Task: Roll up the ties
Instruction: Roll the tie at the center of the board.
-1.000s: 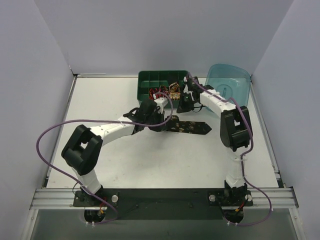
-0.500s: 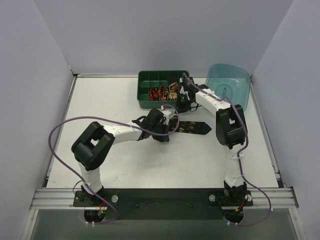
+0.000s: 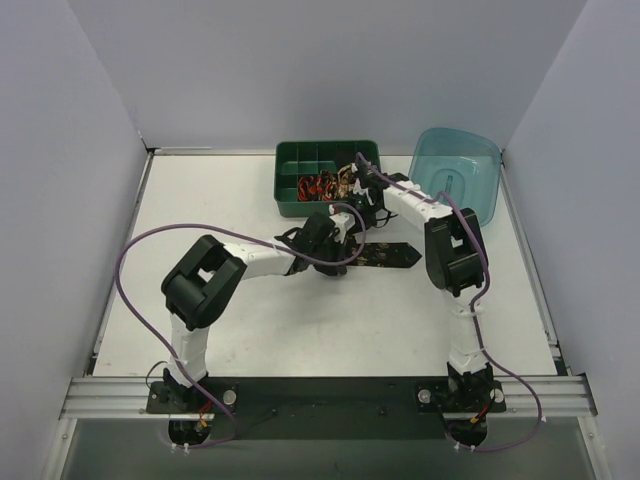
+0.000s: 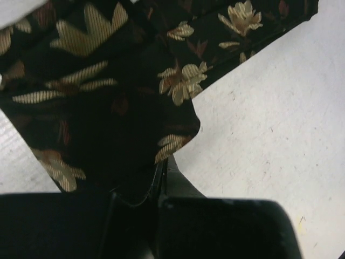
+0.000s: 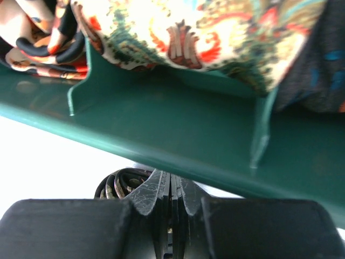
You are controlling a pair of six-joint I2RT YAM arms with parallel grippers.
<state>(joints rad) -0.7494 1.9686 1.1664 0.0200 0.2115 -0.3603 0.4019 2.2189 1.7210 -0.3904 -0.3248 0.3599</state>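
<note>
left pincer [image 4: 163,163] grips the long tie [image 4: 108,81]; right pincer [image 5: 170,178] clenched beside a rolled tie [image 5: 116,182].

black gold-flowered tie [image 4: 113,91], white table [image 4: 269,151]; closed left gripper [image 4: 163,181] at its edge

**Desk:** From overhead, we see soft, even light falling from above. The white table [image 3: 200,195] reads bright without glare, and only faint, blurred shadows sit under the arms [image 3: 258,260].

**Photographer:** That view stays sharp into the corners, and we note no bending at its edges.

**Desk:** Up close it changes. In the left wrist view, the tie [image 4: 108,108] is dim and slightly soft. Its gold motifs catch the light while the black ground swallows detail.

**Photographer:** In the right wrist view, we find the rolled ties [image 5: 226,27] vivid along the top. The green tray [image 5: 178,124] is reasonably sharp, and the bottom of both close views sinks into solid black.
</note>
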